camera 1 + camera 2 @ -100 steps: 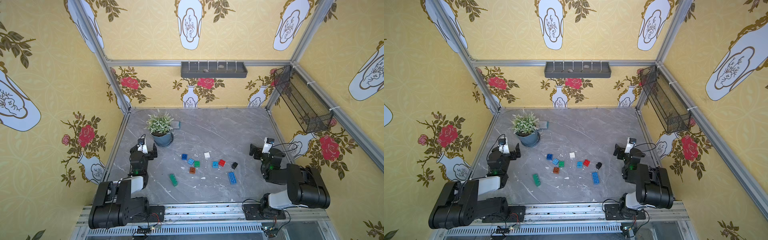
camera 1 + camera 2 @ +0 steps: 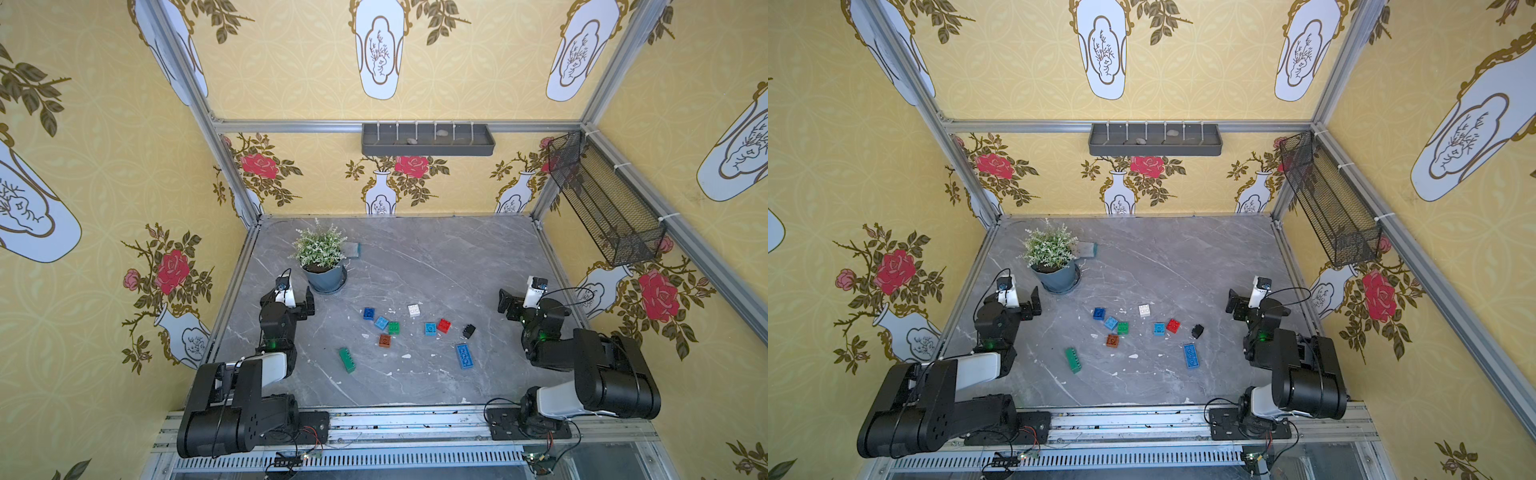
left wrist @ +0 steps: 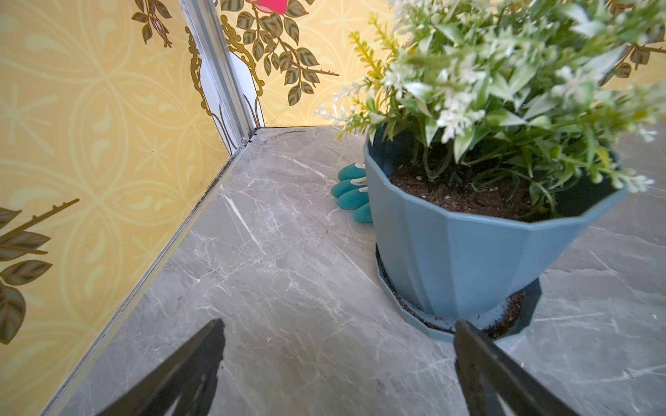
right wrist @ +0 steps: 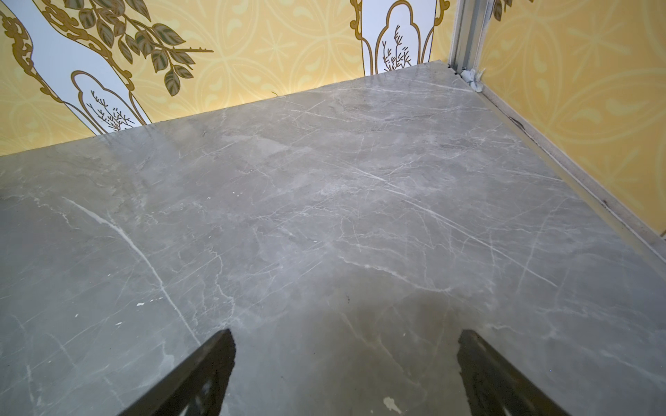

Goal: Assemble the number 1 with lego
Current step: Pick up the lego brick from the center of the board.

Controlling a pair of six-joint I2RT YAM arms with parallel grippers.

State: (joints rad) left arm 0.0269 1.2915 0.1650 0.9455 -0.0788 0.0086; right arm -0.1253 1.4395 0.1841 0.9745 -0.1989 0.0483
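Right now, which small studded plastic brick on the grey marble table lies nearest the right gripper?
The black square plastic brick, the only black one, at the scatter's end towards the right gripper; the red square brick lies farther off.

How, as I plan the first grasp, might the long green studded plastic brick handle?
The long green studded plastic brick looks rigid and small, so probably stiff and light. Boxy and lying lengthwise on the smooth grey marbled tabletop, it would likely slide or pivot, not roll.
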